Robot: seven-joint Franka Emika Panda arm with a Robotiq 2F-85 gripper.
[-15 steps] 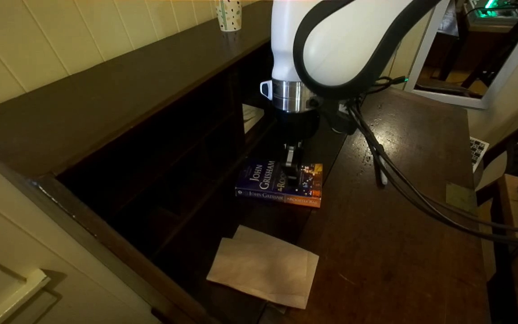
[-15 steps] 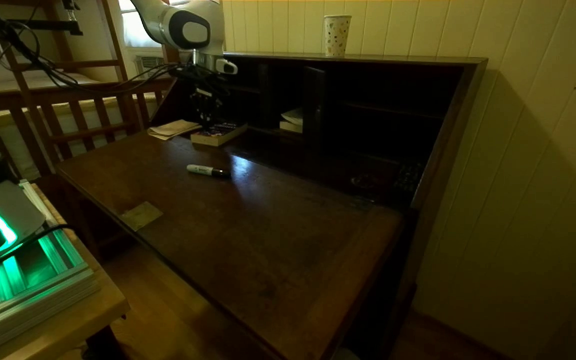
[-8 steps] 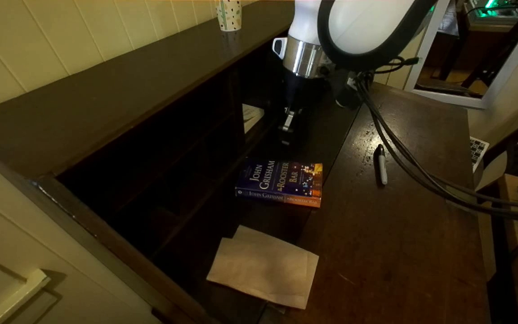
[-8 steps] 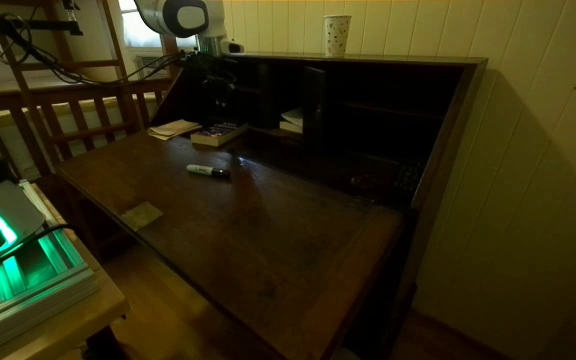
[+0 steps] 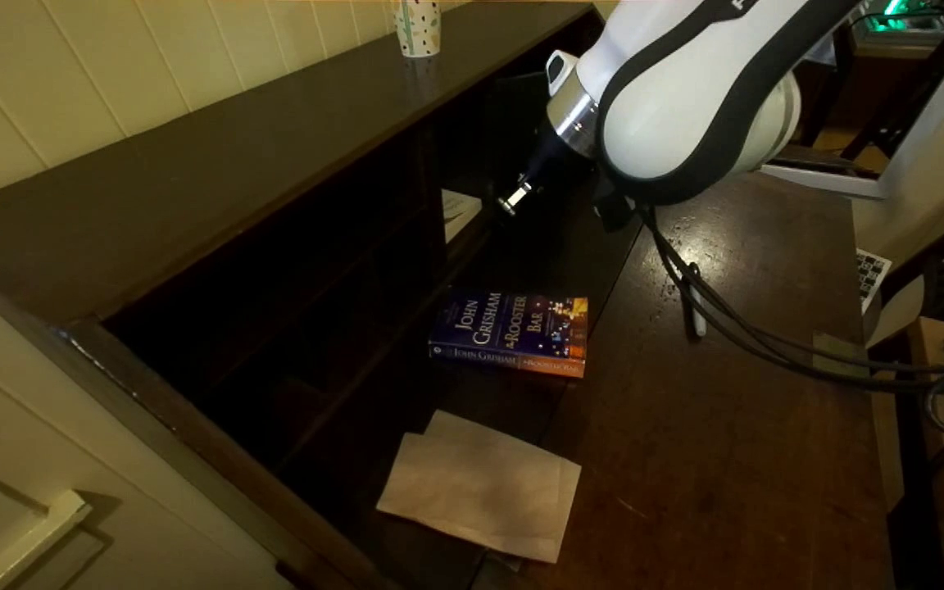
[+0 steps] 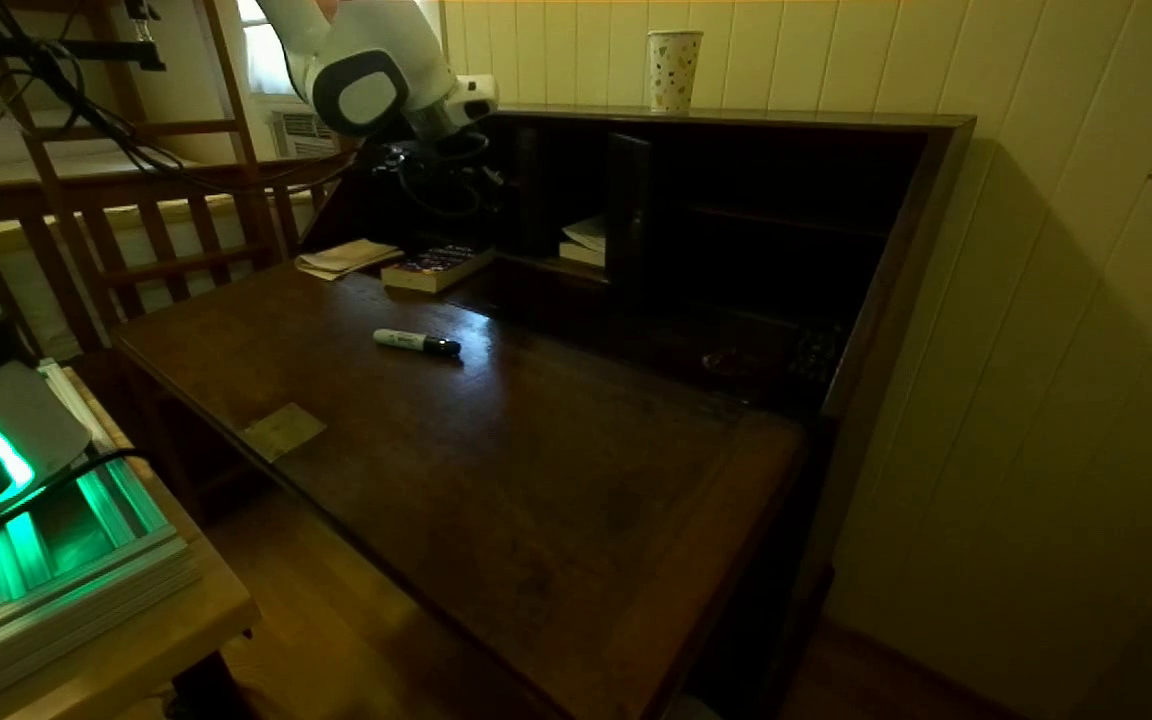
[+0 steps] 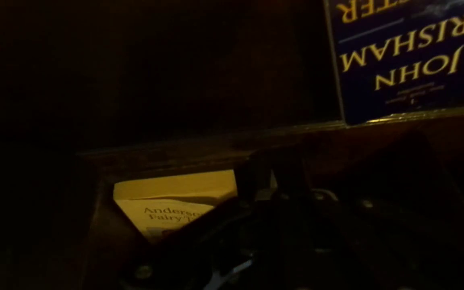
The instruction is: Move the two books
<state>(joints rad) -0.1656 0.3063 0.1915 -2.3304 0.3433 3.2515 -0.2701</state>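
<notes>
Behind the hand (image 7: pixel 273 169), pale book (image 7: pixel 175 191), partly hidden

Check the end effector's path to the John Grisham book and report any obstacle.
Nothing visible stands between the end effector and the John Grisham book. The tan paper lies on the book's opposite side, and the marker lies off to one side.
</notes>
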